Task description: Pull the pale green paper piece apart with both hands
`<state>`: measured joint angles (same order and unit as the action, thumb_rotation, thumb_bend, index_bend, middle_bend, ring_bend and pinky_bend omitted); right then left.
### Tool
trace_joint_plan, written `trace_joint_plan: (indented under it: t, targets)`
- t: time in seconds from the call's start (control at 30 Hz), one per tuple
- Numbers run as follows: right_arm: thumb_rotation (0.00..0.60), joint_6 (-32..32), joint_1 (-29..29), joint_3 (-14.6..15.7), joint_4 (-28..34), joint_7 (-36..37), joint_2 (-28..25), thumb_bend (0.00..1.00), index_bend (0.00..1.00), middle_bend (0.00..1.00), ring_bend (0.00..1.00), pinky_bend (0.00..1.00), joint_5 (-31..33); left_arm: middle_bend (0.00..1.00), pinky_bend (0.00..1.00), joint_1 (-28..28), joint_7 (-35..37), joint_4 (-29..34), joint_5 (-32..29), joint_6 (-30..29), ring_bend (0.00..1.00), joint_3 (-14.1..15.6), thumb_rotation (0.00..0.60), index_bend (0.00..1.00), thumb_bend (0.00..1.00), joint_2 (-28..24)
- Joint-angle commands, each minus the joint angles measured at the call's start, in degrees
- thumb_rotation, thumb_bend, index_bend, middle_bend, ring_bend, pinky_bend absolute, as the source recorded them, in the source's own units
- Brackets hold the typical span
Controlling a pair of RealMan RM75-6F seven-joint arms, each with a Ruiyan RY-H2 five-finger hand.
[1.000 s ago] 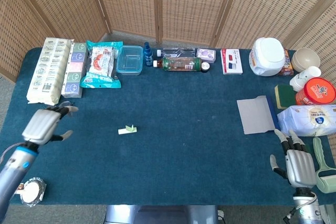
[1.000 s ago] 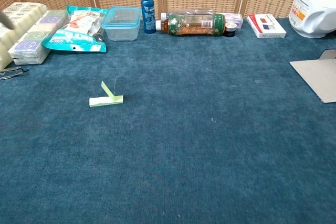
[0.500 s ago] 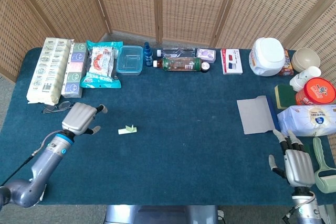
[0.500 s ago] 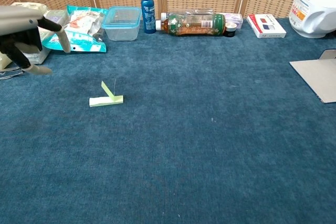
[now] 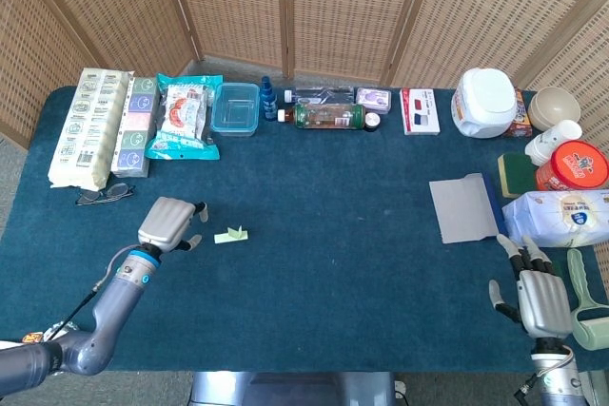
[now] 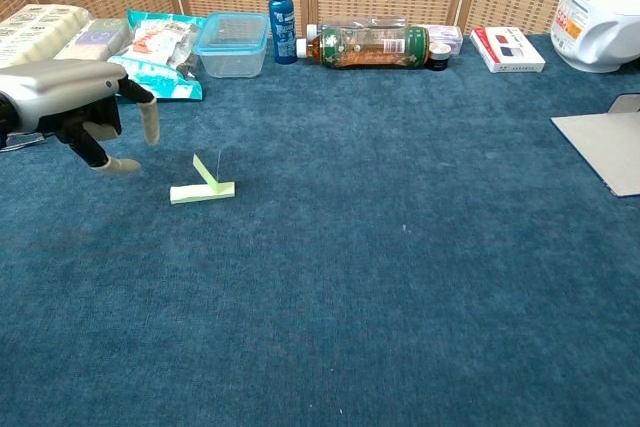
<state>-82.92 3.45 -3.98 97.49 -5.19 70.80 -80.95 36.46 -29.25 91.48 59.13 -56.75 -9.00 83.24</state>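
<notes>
On the counter [image 5: 333, 235] lies one green paper piece [image 5: 230, 234]; two empty robot hands, left [image 5: 168, 223] just beside it, right [image 5: 540, 299] far off, fingers spread.

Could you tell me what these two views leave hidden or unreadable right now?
- Right hand: absent from the chest view, outside its frame; the head view shows only its back.
- Left hand: its wrist is cut off by the chest view's left edge; its fingers curl under in the head view.
- Pale green paper piece: too small in the head view to show its fold or seam.
- Bottle label: too small to read.
</notes>
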Motion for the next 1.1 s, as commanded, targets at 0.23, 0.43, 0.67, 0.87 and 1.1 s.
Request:
trace_joint_plan:
  t: [0.23, 0.43, 0.67, 0.87, 1.1]
  targets:
    - [0.600, 0.01, -0.31, 0.04, -0.56, 0.67, -0.06, 0.47, 0.11, 0.22, 0.04, 0.15, 0.49, 1.00, 1.00, 1.50, -1.20, -2.15, -2.41, 0.12, 1.00, 0.68, 0.600, 0.44, 0.26, 3.02]
    - [0.600, -0.07, -0.48, 0.01, -0.84, 1.01, -0.12, 0.47, 0.11, 0.22, 0.04, 0.15, 0.68, 1.00, 1.00, 2.37, -2.16, -3.44, -4.24, 0.41, 1.00, 1.10, 0.600, 0.44, 0.26, 5.05]
    - [0.600, -0.19, -0.77, 0.07, -1.12, 1.43, -0.31, 0.47, 0.11, 0.22, 0.04, 0.15, 0.86, 1.00, 1.00, 3.24, -3.06, -4.50, -5.72, 0.30, 1.00, 1.27, 0.600, 0.44, 0.26, 7.09]
    - [0.600, -0.37, -1.10, 0.17, -1.31, 1.77, -0.46, 0.47, 0.11, 0.22, 0.04, 0.15, 1.00, 1.00, 1.00, 4.02, -4.22, -5.25, -7.59, 0.05, 1.00, 1.13, 0.600, 0.44, 0.26, 8.32]
    - [0.600, -0.46, -1.42, 0.24, -1.52, 2.03, -0.57, 0.47, 0.10, 0.22, 0.04, 0.15, 1.20, 1.00, 1.00, 4.75, -5.23, -5.65, -9.05, 0.12, 1.00, 1.33, 0.600, 0.44, 0.26, 9.20]
